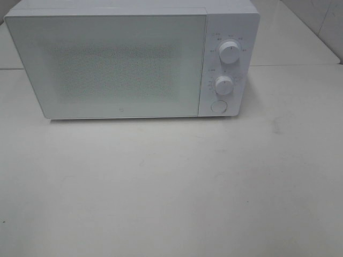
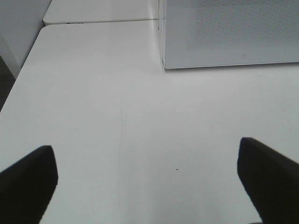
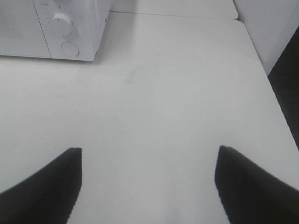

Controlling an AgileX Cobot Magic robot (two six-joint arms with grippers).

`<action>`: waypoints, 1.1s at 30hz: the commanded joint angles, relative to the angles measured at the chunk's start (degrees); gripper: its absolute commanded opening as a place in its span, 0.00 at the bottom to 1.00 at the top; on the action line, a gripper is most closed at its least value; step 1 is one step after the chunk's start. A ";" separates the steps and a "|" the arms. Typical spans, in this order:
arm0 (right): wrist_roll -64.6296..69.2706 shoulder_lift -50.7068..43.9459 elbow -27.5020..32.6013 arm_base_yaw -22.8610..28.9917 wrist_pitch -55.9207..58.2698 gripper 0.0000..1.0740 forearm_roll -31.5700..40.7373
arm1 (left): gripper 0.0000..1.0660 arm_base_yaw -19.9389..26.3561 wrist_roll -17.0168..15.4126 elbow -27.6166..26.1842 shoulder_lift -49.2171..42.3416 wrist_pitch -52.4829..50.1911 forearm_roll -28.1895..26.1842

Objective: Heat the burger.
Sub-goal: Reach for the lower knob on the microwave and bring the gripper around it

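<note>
The white microwave [image 1: 107,64] sits at the back of the white table [image 1: 171,187] with its door shut, the left gripper [image 2: 145,156] and the right gripper [image 3: 149,154] both hang wide open over the table with nothing in them, and where the burger is cannot be told.

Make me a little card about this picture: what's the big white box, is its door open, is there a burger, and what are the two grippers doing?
box: white microwave on the table
door: shut
controls: upper knob, lower knob, round button
burger: not in view
left gripper: open, holding nothing
right gripper: open, holding nothing
</note>
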 commanded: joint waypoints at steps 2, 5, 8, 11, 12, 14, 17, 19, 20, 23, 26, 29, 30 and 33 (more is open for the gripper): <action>0.40 4.53 -0.74 -0.17 -5.27 0.71 -0.17 | 0.94 0.00 -0.29 0.17 -1.72 -0.57 -0.17; 0.40 5.27 -0.74 -0.17 -6.36 0.71 -0.17 | 0.94 0.00 -0.29 0.17 -1.72 -0.57 -0.17; 0.40 8.31 -0.74 -0.17 -9.40 0.71 -0.11 | 0.94 0.00 -0.29 0.17 -1.72 -0.57 -0.17; 0.40 12.26 -0.74 -0.17 -13.12 0.71 -0.11 | 0.94 0.00 -0.29 0.17 -1.72 -0.57 -0.17; 0.40 13.35 -0.74 -0.17 -14.15 0.71 -0.11 | 0.94 0.00 -0.29 0.17 -1.72 -0.57 -0.17; 0.40 15.58 -0.74 -0.17 -16.21 0.71 -0.11 | 0.94 0.00 -0.29 0.17 -1.72 -0.57 -0.17; 0.40 18.79 -0.74 -0.17 -19.25 0.71 -0.11 | 0.94 0.00 -0.29 0.17 -1.72 -0.57 -0.17; 0.40 19.65 -0.74 -0.17 -20.17 0.71 -0.11 | 0.94 0.00 -0.29 0.17 -1.72 -0.57 -0.17; 0.40 21.94 -0.74 -0.17 -22.35 0.71 -0.11 | 0.94 0.00 -0.29 0.17 -1.72 -0.57 -0.17; 0.40 25.27 -0.74 -0.17 -25.55 0.71 -0.11 | 0.94 0.00 -0.29 0.17 -1.72 -0.57 -0.17; 0.40 28.59 -0.74 -0.17 -28.71 0.71 -0.11 | 0.94 0.00 -0.29 0.17 -1.72 -0.57 -0.17; 0.40 32.95 -0.74 -0.17 -32.72 0.71 -0.11 | 0.94 0.00 -0.29 0.17 -1.72 -0.57 -0.17; 0.40 32.95 -0.74 -0.17 -32.72 0.71 -0.11 | 0.94 0.00 -0.29 0.17 -1.72 -0.57 -0.17; 0.40 36.27 -0.74 -0.17 -35.81 0.71 -0.11 | 0.94 0.00 -0.29 0.17 -1.72 -0.57 -0.17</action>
